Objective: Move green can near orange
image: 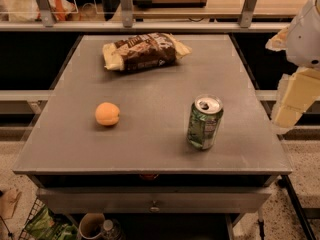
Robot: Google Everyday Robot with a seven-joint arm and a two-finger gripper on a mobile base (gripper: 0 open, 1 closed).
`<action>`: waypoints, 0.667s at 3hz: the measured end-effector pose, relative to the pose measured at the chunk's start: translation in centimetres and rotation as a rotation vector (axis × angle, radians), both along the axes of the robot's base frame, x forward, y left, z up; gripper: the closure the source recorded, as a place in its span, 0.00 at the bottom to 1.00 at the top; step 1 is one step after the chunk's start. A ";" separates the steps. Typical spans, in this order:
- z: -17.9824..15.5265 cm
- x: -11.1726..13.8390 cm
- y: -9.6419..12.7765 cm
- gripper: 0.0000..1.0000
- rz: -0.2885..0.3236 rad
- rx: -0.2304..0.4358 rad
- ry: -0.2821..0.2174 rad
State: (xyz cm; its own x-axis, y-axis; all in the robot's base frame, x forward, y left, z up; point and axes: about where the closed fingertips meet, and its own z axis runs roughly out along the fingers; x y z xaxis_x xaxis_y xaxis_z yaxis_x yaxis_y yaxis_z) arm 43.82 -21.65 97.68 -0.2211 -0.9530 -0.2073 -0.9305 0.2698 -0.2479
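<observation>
**Green can (205,123) standing apart from orange (107,114), claw (292,101) hanging off to the side**

All places are being given relative to the green can.

The grey table (150,89) is filling most of the view and carrying three things. The can is standing on its near right part.

A drawer front (210,200) is running under the table's near edge, below the can and closer to the camera. A small knob is showing at its middle.

The white robot arm (307,34) is coming in at the right edge of the view, to the right of the can and higher in the frame.

A brown snack bag (142,50) is lying flat on the far part of the table, beyond the can and to its left, well apart from it.

The cream-coloured claw is hanging under the arm, to the right of the can and outside the table's right edge. It is not touching the can. It is holding nothing. Cannot tell whether the claw is wide or narrow.

A wire basket (45,224) is sitting low down under the table, far below and to the left of the can. A cup (91,226) is standing just beside it.

The green can is standing upright with its silver top facing up. White and red marks are showing on its side.

The orange is resting on the table to the left of the can, about level with it and well apart. Bare table is lying between them.
</observation>
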 end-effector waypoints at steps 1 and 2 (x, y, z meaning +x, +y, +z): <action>0.1 0.0 0.0 0.00 -0.005 0.005 -0.007; -0.4 0.0 -0.4 0.00 -0.047 0.095 -0.016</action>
